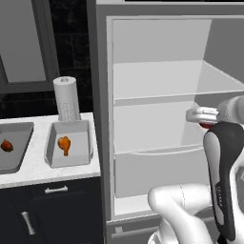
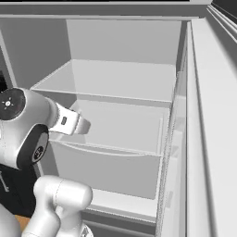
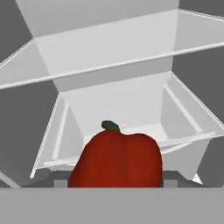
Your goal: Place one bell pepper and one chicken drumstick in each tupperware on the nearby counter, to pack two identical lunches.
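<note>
Gripper (image 1: 206, 120): right of centre in your left base view; in the hand view the pincer sits partly open, clamped on the pepper.
Glossy red bell pepper with green stem (image 3: 117, 159): bottom centre of your hand view, before the open fridge drawer (image 3: 131, 109).
Grey shallow rectangular tupperware (image 1: 69, 144): left of centre on the white marble-look counter (image 1: 33, 164), holding an orange chicken drumstick (image 1: 64, 144).
Second tub (image 1: 12, 147): far left edge, holding a second red pepper (image 1: 6, 145).
White paper-towel roll (image 1: 66, 98): upright behind the nearer tub.

The open fridge (image 1: 157, 119) offers bare shelves (image 1: 162, 95) and a wide front gap. A paper towel roll (image 1: 66, 98) stands just behind the tupperware (image 1: 53, 143), crowding its far side
</note>
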You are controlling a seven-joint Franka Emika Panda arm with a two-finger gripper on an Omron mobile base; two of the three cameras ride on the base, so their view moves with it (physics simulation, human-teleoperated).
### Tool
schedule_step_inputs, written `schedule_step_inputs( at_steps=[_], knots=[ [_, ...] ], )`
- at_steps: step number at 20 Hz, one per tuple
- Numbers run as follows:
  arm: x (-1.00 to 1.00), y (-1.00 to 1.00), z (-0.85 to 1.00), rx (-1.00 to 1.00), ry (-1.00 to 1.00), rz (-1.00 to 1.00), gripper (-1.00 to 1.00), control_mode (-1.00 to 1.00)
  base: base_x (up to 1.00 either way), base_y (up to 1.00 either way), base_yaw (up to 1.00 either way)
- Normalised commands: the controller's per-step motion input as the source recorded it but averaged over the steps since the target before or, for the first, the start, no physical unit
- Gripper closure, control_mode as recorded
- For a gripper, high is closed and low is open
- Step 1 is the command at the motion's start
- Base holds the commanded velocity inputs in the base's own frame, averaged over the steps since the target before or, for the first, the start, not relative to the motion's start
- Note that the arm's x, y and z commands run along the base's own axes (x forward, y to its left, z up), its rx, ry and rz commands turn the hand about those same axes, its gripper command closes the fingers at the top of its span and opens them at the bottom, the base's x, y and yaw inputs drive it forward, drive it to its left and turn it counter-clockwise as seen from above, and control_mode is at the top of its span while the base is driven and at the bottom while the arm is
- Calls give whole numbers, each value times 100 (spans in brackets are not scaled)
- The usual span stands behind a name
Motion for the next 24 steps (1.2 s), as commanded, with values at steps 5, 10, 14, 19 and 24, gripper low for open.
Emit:
schedule_step_inputs(
  at_steps=[5,10,14,19,24],
  knots=[
    [-20,43,-44,-21,31,0,100,-100,0,0,0],
    [7,13,-3,-16,30,0,100,-100,0,0,0],
    [0,1,-6,-3,7,2,100,100,-58,42,5],
    [0,0,0,0,0,0,100,100,-71,98,11],
    [0,0,0,0,0,0,100,100,-20,100,3]
  ],
)
